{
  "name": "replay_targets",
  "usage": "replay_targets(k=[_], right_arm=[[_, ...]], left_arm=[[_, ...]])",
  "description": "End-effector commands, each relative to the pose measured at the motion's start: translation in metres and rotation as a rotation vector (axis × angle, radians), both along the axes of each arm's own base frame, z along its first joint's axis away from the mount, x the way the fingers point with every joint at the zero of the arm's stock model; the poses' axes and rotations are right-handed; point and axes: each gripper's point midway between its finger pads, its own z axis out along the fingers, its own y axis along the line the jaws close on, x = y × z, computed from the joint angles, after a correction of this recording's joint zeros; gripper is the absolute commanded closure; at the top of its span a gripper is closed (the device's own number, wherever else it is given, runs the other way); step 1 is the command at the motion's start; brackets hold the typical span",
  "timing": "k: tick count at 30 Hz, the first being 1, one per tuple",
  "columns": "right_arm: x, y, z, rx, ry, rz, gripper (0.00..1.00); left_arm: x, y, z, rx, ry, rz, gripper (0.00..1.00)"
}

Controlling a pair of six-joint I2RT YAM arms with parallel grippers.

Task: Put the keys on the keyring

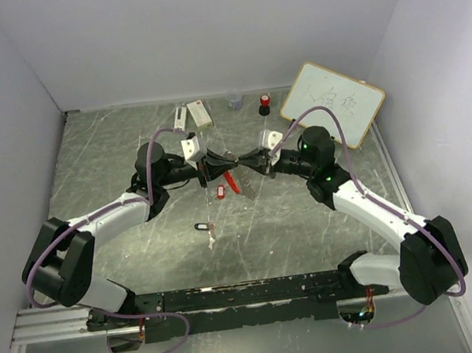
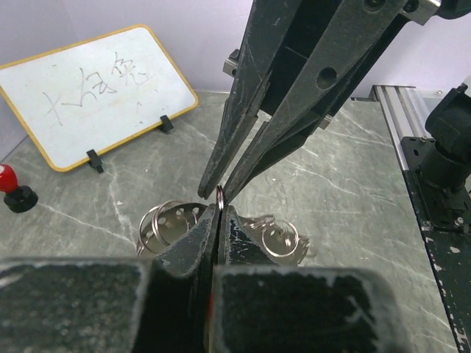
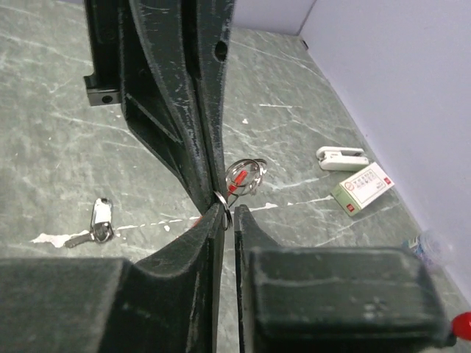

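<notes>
My left gripper (image 1: 224, 162) and right gripper (image 1: 240, 163) meet tip to tip above the table's middle. In the left wrist view the left gripper (image 2: 218, 209) is shut on a thin silver ring (image 2: 219, 197) of the keyring. The right gripper (image 3: 229, 211) has its jaws nearly closed on the same ring (image 3: 224, 202). The keyring's red piece (image 1: 231, 181) and more silver loops (image 3: 246, 175) hang above the table. The red-headed key (image 1: 219, 193) and the black-headed key (image 1: 201, 226) lie on the table near the front. The black key also shows in the right wrist view (image 3: 101, 220).
A whiteboard (image 1: 332, 103) leans at the back right. A red-topped black cylinder (image 1: 265, 104), a small clear cup (image 1: 234, 101), a white box (image 1: 199, 114) and a white clip-like item (image 1: 181, 119) stand along the back. Walls enclose three sides.
</notes>
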Motion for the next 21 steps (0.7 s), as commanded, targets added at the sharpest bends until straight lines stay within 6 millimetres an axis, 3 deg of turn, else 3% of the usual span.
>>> replay_targets(k=[1,11,21], right_arm=[[0.009,-0.003,0.029,0.084,-0.002,-0.09,0.87],[0.022,-0.033,0.065,0.195,-0.014,-0.309,0.72],[0.025,-0.039,0.068,0.203,0.042,-0.357,0.72]], left_arm=[[-0.006,-0.005,0.027,-0.079,-0.086,0.001,0.93],[-0.006,-0.004,0.035,-0.109,-0.117,0.01,0.93],[-0.008,-0.003,0.052,-0.187,-0.142,-0.01,0.93]])
